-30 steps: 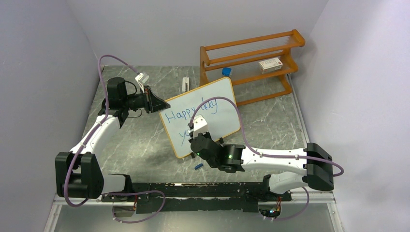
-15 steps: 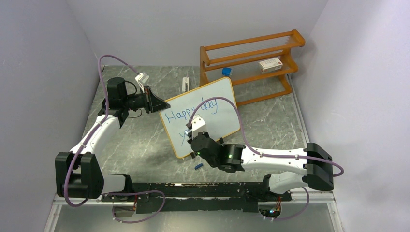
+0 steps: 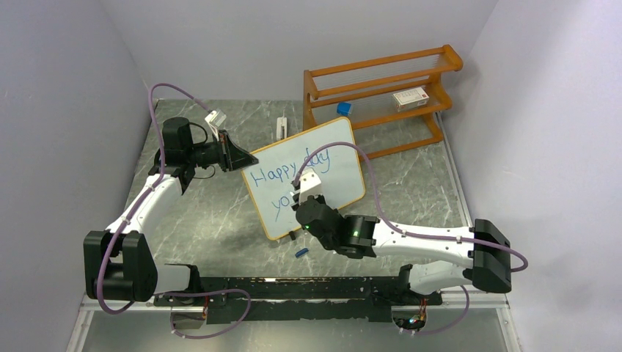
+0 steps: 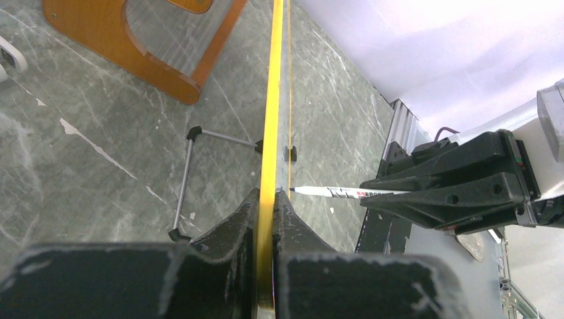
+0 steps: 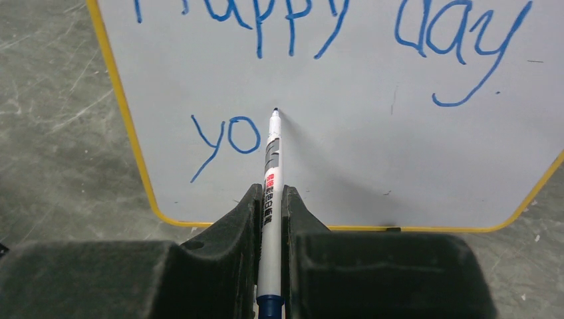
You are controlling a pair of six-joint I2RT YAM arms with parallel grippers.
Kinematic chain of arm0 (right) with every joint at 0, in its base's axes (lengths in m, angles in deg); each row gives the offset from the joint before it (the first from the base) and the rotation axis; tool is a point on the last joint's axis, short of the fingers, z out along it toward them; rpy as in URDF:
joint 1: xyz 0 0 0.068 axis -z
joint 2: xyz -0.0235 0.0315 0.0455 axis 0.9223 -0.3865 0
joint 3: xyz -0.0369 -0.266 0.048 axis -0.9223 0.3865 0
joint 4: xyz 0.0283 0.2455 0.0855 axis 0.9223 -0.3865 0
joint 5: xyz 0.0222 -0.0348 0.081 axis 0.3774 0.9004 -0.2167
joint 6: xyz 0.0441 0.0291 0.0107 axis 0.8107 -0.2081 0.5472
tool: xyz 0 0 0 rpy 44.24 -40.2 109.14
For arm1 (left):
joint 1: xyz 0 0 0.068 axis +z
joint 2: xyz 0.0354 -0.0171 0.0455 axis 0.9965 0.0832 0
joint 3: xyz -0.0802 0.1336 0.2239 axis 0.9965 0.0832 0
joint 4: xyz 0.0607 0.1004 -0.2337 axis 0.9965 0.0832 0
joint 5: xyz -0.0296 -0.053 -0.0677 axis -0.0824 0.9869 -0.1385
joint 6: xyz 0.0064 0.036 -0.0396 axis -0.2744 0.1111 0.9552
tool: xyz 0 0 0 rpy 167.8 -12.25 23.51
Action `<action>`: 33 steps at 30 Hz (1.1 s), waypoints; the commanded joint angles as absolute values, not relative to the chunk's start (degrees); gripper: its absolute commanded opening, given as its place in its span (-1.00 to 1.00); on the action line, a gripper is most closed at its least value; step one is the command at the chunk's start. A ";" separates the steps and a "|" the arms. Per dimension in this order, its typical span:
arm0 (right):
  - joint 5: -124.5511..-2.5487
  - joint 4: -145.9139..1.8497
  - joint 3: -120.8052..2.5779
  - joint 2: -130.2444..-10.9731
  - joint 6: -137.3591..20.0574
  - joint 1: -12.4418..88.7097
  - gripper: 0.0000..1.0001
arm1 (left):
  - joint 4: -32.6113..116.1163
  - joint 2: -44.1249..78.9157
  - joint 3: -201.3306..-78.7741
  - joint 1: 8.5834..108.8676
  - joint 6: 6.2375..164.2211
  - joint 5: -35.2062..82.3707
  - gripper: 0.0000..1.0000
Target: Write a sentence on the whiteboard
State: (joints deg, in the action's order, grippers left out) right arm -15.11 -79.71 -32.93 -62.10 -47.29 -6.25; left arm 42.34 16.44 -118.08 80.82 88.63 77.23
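right tool [image 5: 269,193]: clenched on marker [image 5: 272,163], tip at the board just right of "yo"
left tool [image 4: 266,199]: clamped on whiteboard [image 3: 334,147] left frame edge
whiteboard: propped mid-worktop [image 3: 220,220], far corner near rack [image 3: 381,81] at far-right corner
sentence [image 5: 226,136]: "Happy day" written, second line at "yo"
risk: marker pressure may rock the board if the thin edge pinch slips, giving skewed strokes
room: blank board right of "yo"; bottom frame close below
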 commanded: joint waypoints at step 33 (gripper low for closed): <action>-18.95 -84.78 -32.31 -63.37 -44.64 -5.27 -1.00 | 44.29 17.30 -117.10 79.60 86.94 75.48 -0.90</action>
